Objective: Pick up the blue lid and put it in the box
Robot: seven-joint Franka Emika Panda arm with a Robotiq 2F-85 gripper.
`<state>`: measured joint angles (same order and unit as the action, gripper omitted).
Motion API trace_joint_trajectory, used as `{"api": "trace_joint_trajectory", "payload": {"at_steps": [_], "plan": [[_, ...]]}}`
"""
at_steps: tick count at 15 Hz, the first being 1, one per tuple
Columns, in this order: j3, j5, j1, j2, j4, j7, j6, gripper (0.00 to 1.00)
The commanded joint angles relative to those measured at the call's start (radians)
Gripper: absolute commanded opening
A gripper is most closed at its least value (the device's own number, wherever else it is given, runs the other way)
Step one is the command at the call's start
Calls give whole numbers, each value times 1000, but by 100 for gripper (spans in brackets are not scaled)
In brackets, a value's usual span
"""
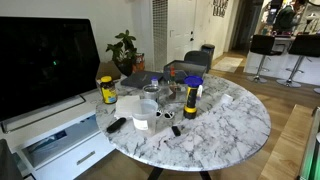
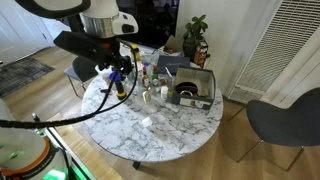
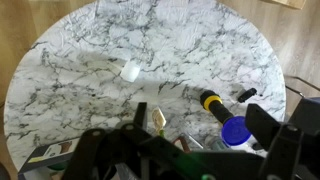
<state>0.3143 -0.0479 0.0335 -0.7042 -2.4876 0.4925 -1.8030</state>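
Fingers [image 3: 92, 152]: spread wide and empty, high above the table in the wrist view. Gripper [image 3: 185, 158] is well apart from the target.

Blue lid [image 3: 235, 132]: sits on top of the tall black-and-yellow flashlight [image 1: 192, 104], mid-table among clutter. It is well away from the yellow-capped jar [image 3: 210, 100].

Step in hand: approach. Judgement: centre over the lid, come straight down, and close across its rim only. The clutter is close, so turn the jaws so neither finger clips it. If the lid is threaded on, a straight pull may lift or tip the flashlight, so lift slowly.

Containers: grey box [image 2: 205, 80] stands at the table edge beyond the jars, open-topped. It already holds something dark and round, which cannot be identified. Clear cup [image 1: 146, 110]: contents cannot be told.

Marble table [image 3: 200, 40] is otherwise mostly bare on the near half.
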Motion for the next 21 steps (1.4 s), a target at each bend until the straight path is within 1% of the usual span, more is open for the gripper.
{"api": "trace_joint_trajectory", "payload": {"at_steps": [1, 8, 10, 15, 19, 21], "plan": [[-8, 6, 10, 3, 2, 5, 2, 100], [-8, 6, 10, 3, 2, 5, 2, 100], [-38, 8, -5, 14, 30, -12, 4, 100], [-172, 60, -85, 118, 175, -97, 24, 100], [-278, 107, -129, 261, 302, -211, 36, 100], [-317, 147, -141, 331, 345, -283, 26, 100]]}}
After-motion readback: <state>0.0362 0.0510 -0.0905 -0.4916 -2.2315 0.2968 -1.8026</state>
